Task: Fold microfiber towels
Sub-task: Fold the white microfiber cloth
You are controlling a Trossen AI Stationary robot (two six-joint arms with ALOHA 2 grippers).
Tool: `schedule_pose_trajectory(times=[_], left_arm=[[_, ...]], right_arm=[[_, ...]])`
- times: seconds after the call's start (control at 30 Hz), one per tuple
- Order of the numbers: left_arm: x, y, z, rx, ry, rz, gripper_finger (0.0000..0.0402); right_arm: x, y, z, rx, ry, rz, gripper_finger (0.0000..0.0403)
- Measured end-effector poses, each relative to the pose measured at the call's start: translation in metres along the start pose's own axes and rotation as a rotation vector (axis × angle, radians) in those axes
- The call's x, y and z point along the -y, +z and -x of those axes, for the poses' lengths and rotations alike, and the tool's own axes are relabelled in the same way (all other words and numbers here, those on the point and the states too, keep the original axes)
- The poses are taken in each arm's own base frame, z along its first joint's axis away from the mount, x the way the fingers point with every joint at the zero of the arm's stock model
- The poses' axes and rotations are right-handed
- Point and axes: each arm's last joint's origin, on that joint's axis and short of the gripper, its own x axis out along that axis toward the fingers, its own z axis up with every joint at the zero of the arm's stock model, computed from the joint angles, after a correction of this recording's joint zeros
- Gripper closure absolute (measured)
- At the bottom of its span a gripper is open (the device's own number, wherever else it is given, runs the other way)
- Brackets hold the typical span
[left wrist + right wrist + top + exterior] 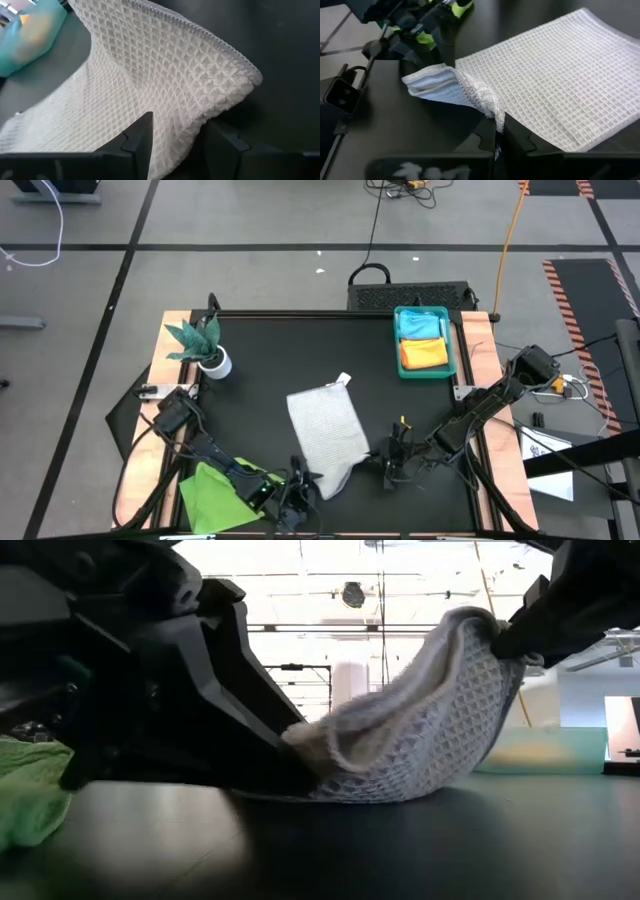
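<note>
White-grey towel [327, 435], near corners tool-hidden

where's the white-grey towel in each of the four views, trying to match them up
High view: white-grey towel lies at the table's centre front, between both grippers.
Low view: it arches up mid-picture, its right corner lifted.
Left wrist view: it fills most of the picture, its edge between the left gripper fingers.
Right wrist view: it spreads across the right side, a corner pinched by the right gripper.
Shared landmark: the lime green towel, in the high, low and right wrist views.
</note>
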Motion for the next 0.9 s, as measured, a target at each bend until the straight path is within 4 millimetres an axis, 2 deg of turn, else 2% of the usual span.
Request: schedule_pose_trajectory(times=[0.27, 0.5, 0.9], left_arm=[[0.005, -0.003, -0.002, 0.015, 0.023, 0.038, 0.0245], [-0.004, 0.006, 0.002, 0.040, 0.063, 0.162, 0.0245], [-0.005, -0.005, 0.001, -0.042, 0.058, 0.316, 0.0245]], right_arm=[[0.003, -0.004, 0.000, -0.018, -0.048, -0.071, 0.0399], [0.000, -0.006, 0.002, -0.020, -0.032, -0.090, 0.0399], [0.000, -0.007, 0.003, -0.030, -0.039, -0.127, 0.0399]])
